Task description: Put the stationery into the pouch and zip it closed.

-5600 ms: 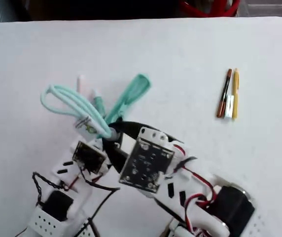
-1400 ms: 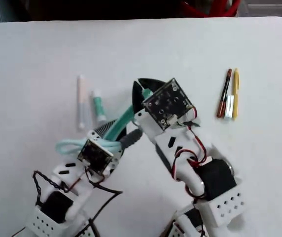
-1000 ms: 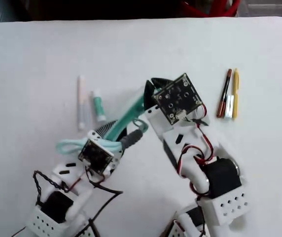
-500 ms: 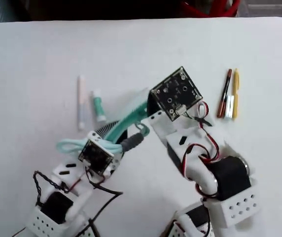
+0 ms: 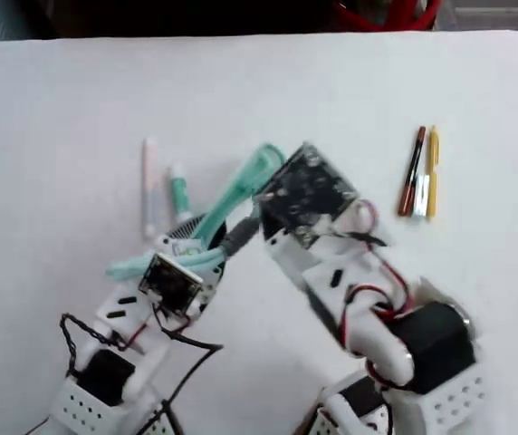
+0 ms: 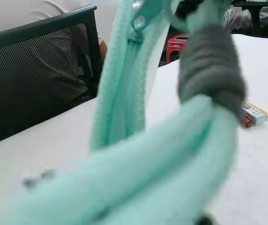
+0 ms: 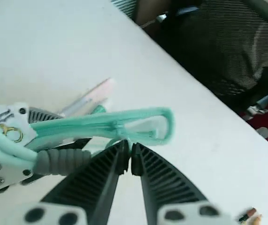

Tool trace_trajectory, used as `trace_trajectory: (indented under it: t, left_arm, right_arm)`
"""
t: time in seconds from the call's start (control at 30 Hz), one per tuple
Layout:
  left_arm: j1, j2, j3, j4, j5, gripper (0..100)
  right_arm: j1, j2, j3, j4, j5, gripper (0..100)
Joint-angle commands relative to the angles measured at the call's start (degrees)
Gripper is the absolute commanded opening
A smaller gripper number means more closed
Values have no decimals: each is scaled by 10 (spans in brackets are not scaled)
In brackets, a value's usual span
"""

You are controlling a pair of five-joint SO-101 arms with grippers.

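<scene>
The mint green pouch (image 5: 234,195) hangs above the table between both arms, its zipper slider (image 7: 117,127) near mid-length. My left gripper (image 5: 189,243) is shut on its strap end, by a grey collar (image 6: 211,70). In the right wrist view my right gripper (image 7: 130,149) has its black fingers closed against the pouch's edge just below the slider. A pink-white pen (image 5: 150,186) and a short green pen (image 5: 179,192) lie beside the pouch. A brown pen (image 5: 412,172) and a yellow pen (image 5: 433,172) lie apart at the right.
The right arm's camera board (image 5: 306,195) sits just right of the pouch's free end and hides the fingers from above. White table (image 5: 60,109) stretches open at the far left and back. A black mesh chair (image 6: 35,79) stands beyond the table edge.
The right arm swung from the pouch's strap end out to its far end at the right, then slightly back. The pouch's free end has straightened and risen. The left arm lifted slightly.
</scene>
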Motion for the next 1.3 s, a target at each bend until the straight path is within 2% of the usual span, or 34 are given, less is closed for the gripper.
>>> trace_trajectory:
  t: [0.0,0.1,0.2,0.33,0.47,0.63,0.83,0.9,1.07,1.27]
  left_arm:
    - [-1,-7,-7,-14,-3,23]
    - [-2,-7,-7,-14,-3,23]
    - [-3,-7,-7,-14,-3,23]
    - [-3,-7,-6,-16,-3,23]
    - [-3,-7,-6,-17,-3,23]
    - [-4,-7,-7,-16,-4,23]
    - [-4,-7,-7,-16,-4,23]
    - [-4,-7,-7,-16,-4,23]
    - [-4,-7,-7,-17,-4,23]
    - [-4,-7,-7,-17,-4,23]
  right_arm:
    - [30,-5,-40,-36,-17,18]
    - [29,-2,-38,-67,-34,20]
    - [27,-4,-40,-56,-51,48]
    - [-35,-1,-37,-13,-47,166]
    - [-85,19,-32,3,-45,172]
    - [-94,79,-32,39,15,231]
    - [-89,119,-33,28,57,228]
    - [-84,121,-33,26,74,192]
    - [-82,120,-32,26,134,24]
    - [-83,118,-33,29,145,18]
